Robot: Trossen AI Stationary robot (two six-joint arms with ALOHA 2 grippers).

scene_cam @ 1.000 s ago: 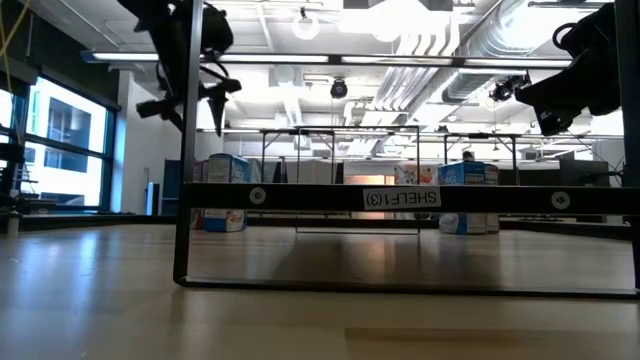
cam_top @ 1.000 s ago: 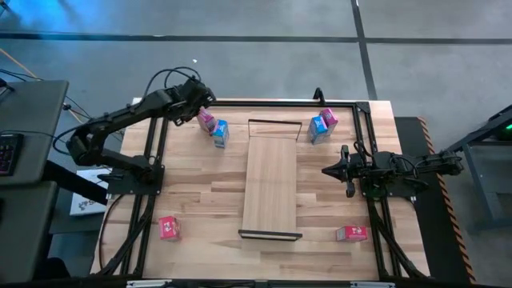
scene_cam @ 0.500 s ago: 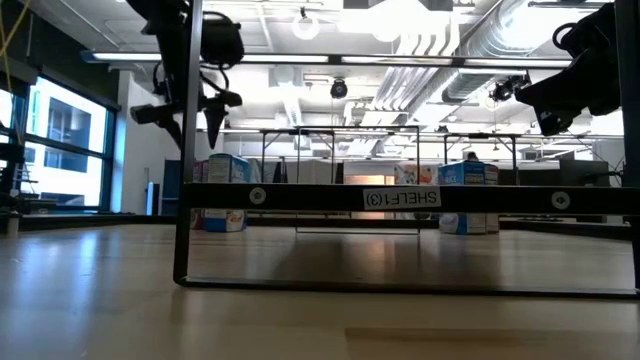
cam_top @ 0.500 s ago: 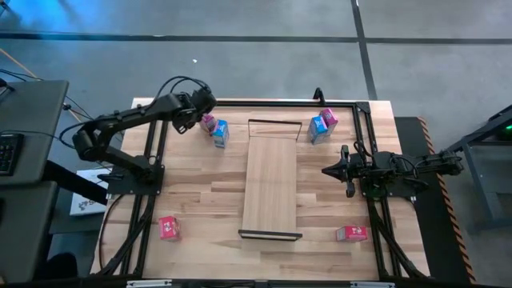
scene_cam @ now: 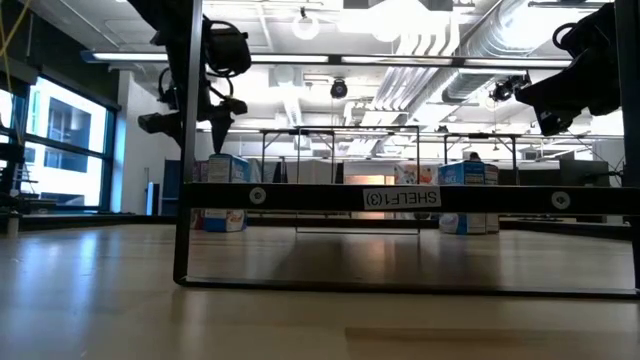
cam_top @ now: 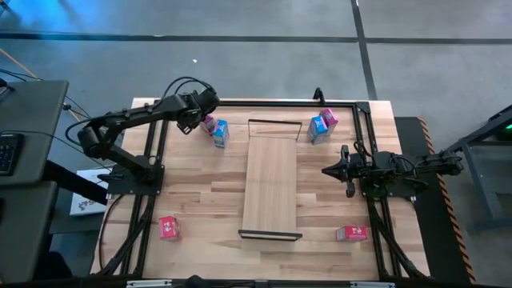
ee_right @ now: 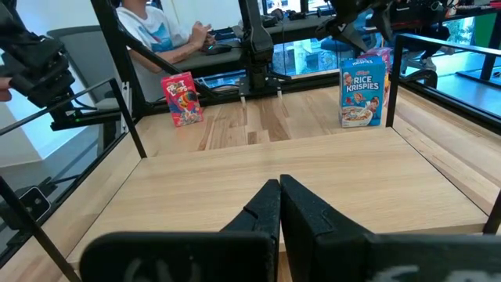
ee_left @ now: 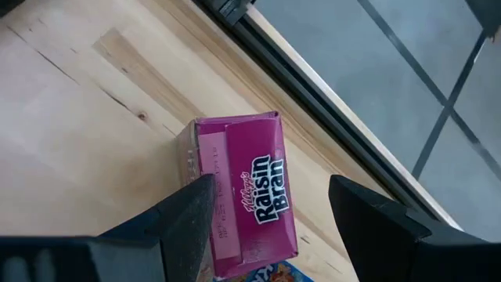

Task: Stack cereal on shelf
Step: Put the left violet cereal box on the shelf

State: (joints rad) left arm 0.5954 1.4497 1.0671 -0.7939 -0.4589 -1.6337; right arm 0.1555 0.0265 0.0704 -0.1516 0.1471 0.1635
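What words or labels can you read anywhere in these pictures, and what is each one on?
"Raisin Bran": on the pink box under the left arm.
"RICE KRISPIES": on the light blue box in the right wrist view.
"SHELF(13)", reading mirrored: on the shelf front edge, low view.
The red box has print too small to read.

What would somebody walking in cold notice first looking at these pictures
The left gripper hangs open above a pink Raisin Bran box at the table's far left corner, fingers to either side, not gripping. The long light-wood shelf lies bare in the middle, with all six cereal boxes on the table around it. The right gripper waits shut beside the shelf's right edge.
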